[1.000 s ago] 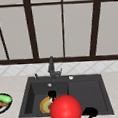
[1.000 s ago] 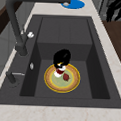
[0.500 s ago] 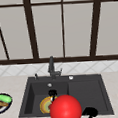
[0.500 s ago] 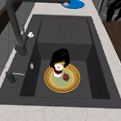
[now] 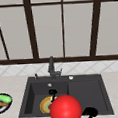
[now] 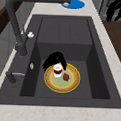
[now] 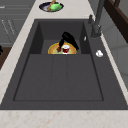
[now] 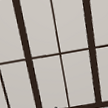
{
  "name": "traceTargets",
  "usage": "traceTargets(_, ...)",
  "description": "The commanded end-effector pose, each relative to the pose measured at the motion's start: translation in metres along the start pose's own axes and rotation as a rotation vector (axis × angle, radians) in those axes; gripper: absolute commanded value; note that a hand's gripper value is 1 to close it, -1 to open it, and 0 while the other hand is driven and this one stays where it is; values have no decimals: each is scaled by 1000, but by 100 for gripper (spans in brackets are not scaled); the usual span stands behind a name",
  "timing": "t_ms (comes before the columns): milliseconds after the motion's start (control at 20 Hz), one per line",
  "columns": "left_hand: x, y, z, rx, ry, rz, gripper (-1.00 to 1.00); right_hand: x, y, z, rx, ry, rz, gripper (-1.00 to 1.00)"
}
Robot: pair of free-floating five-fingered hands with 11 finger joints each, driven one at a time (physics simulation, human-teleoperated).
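While the left hand (image 6: pixel 54 60) hovers low in the sink's (image 6: pixel 101 73) left basin, its fingers curl down around a small red-and-white cup (image 6: pixel 57 70) that stands on the yellow-rimmed plate (image 6: pixel 70 83). A small dark red piece (image 6: pixel 66 77) lies on the plate just in front of the cup. Compared with a second ago, the hand has shifted a little above the cup. No writing or label can be read anywhere. The right hand (image 5: pixel 89 112) hangs at the near edge of the sink, beside a big red ball (image 5: pixel 65 109); whether its fingers are spread I cannot tell. A blue dish (image 6: pixel 73 3) rests on the desk (image 6: pixel 57 115) at the right, and a dark bowl of food (image 7: pixel 51 6) at the left.
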Motion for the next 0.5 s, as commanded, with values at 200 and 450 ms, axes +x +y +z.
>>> traceTargets(200, -16, -21, 1, 8, 7, 65, -100, 0, 0, 0, 0, 0, 0, 0)
traceTargets(450, -42, -23, 3, 33, 8, 61, -100, 0, 0, 0, 0, 0, 0, 0)
